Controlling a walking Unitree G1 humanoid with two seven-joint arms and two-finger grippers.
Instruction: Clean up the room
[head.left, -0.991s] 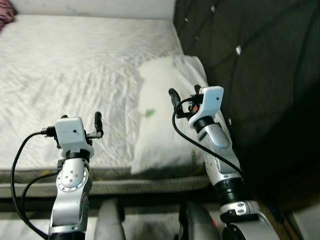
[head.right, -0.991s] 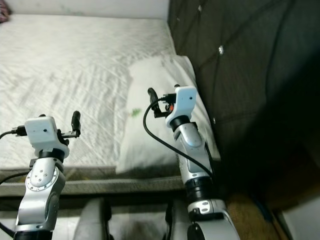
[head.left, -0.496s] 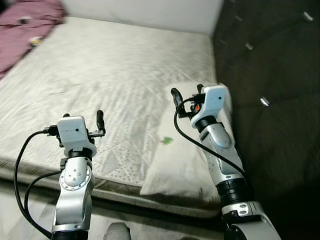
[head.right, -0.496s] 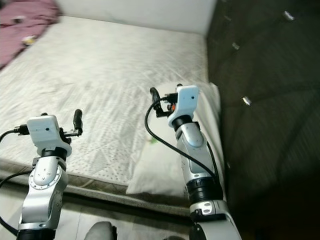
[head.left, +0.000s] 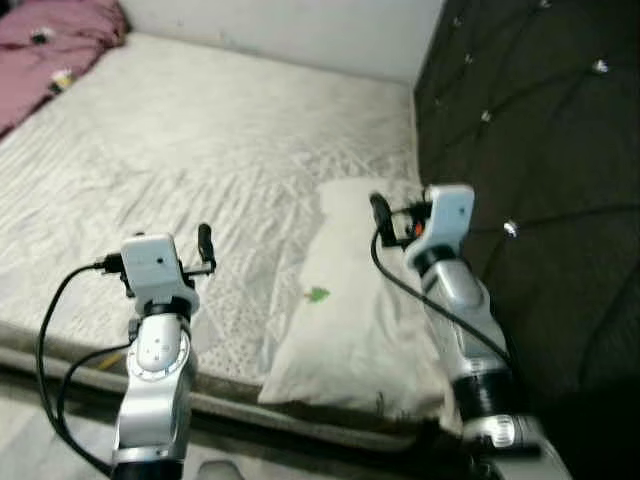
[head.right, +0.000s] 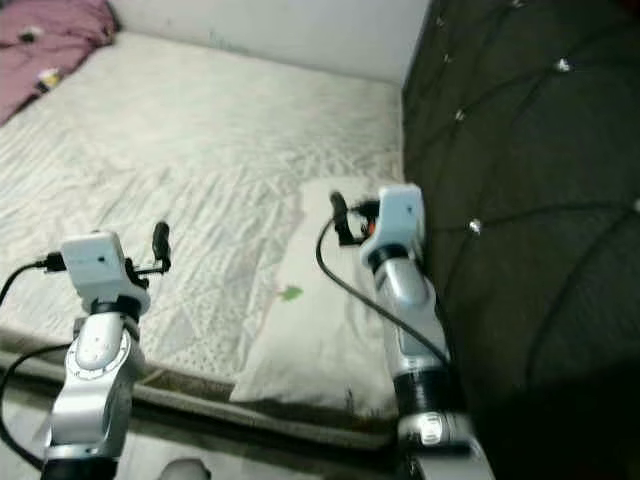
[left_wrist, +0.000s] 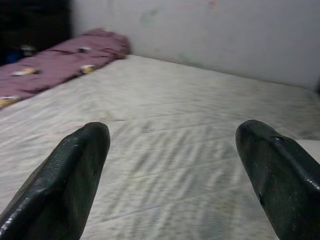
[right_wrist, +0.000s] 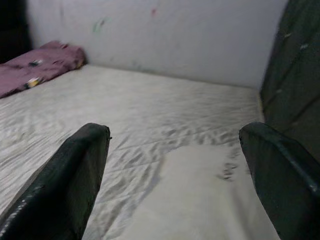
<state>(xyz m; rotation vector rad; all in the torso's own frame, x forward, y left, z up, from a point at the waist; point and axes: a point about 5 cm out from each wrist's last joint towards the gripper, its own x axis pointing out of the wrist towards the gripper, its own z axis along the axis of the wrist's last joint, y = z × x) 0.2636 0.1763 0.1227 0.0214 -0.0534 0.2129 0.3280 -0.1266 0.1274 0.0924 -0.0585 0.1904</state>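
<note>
Here, nearest the robot, both silver arms are raised over the near edge of the bed. The left pincer (head.left: 205, 249) hovers above the near left part of the mattress, its two black fingers (left_wrist: 75, 175) spread wide with nothing between them. The right pincer (head.left: 392, 212) hangs over the white rectangular pillow with a small green print (head.left: 352, 300), likewise spread and empty. That pillow lies along the right side of the bed, close beside the dark tufted headboard (head.left: 530, 150), its near corner reaching the mattress edge. Beyond it stretches the pale quilted mattress cover (head.left: 200, 140), rumpled. At the far left corner sits a crumpled maroon blanket (head.left: 55, 30), well apart from both arms.

The robot appears to be surveying for what to tidy. Next it likely needs to choose a target, either lowering onto the pillow or walking round toward the blanket.
</note>
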